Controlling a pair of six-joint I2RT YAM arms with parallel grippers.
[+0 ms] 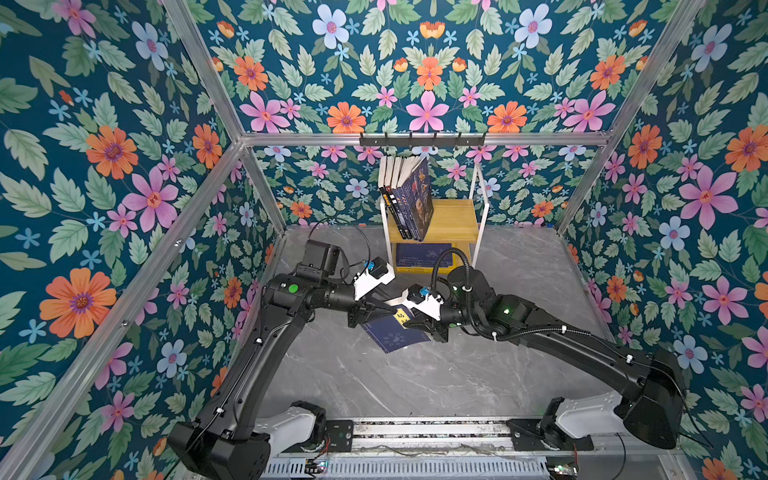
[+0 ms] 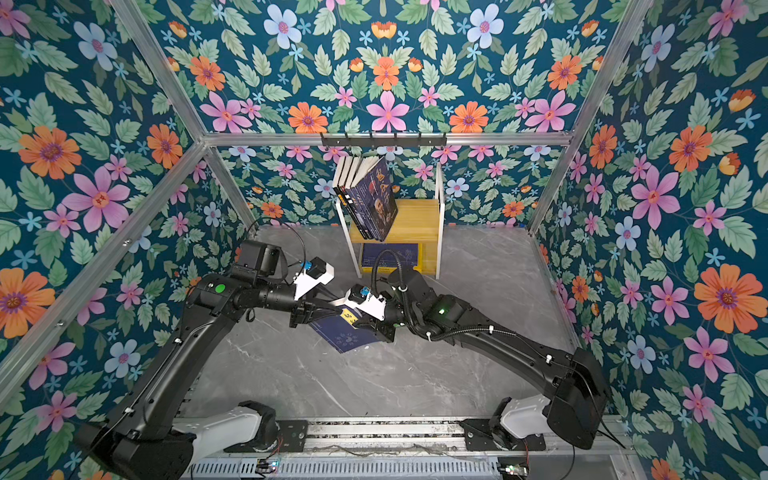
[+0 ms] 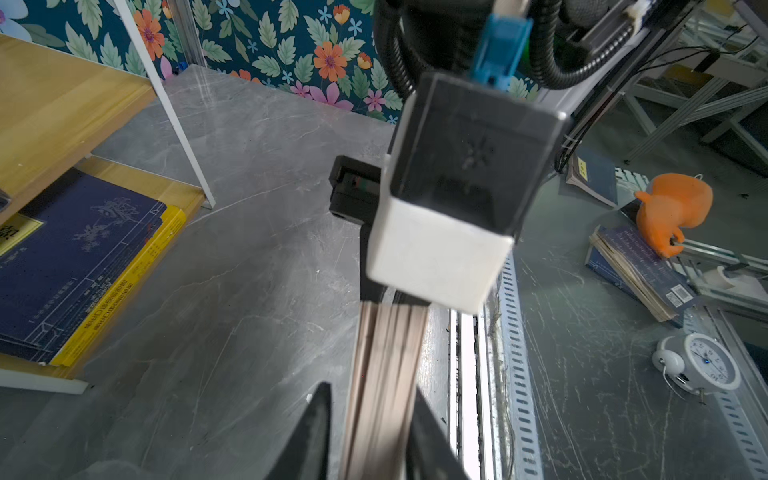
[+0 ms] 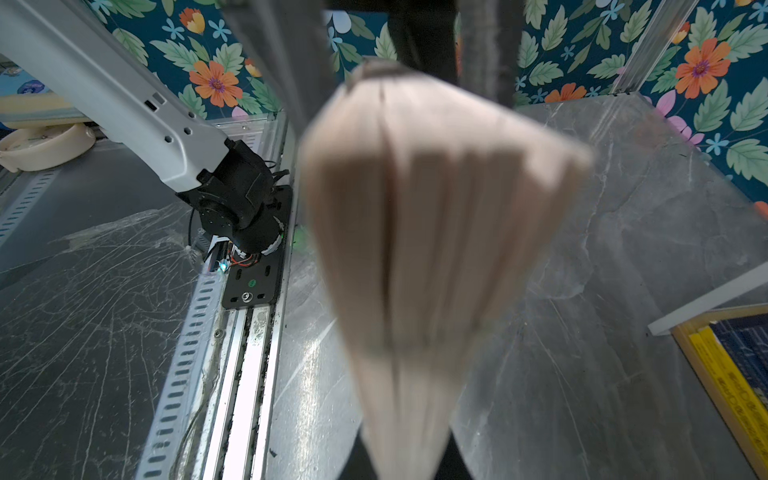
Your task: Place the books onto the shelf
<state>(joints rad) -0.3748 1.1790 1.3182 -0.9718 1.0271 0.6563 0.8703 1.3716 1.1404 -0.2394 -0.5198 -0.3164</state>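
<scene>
the navy book (image 1: pixel 395 332) sits between the two arms over the middle of the grey table (image 1: pixel 415 386), well short of the shelf (image 1: pixel 457 220), with its cover tilted and its yellow title label turned up toward the camera in both top views. the left gripper (image 1: pixel 384 309) is clenched on the book's far edge. in the left wrist view its two dark fingers (image 3: pixel 316 436) press on either side of the pale page block (image 3: pixel 386 365). the right gripper (image 1: pixel 411 323) is clamped on the same book from the opposite side, and in the right wrist view the pages (image 4: pixel 436 228) fan out wide and blurred straight ahead of its jaws. so both grippers grasp the one book (whether its lowest corner touches the table i cannot tell). the shelf stands at the back of the table against the floral wall, just under the black hook rail (image 1: pixel 422 140). on its upper board a row of standing books (image 1: pixel 405 195) leans against the white frame on the left, leaving the rest of that board bare wood. on the lower board lie the flat books (image 1: pixel 424 255), a navy cover on top and yellow edges beneath, seen close in the left wrist view (image 3: pixel 83 257). beyond the table's front rail that view also catches an orange plush toy (image 3: pixel 673 212) and a white alarm clock (image 3: pixel 702 365).
</scene>
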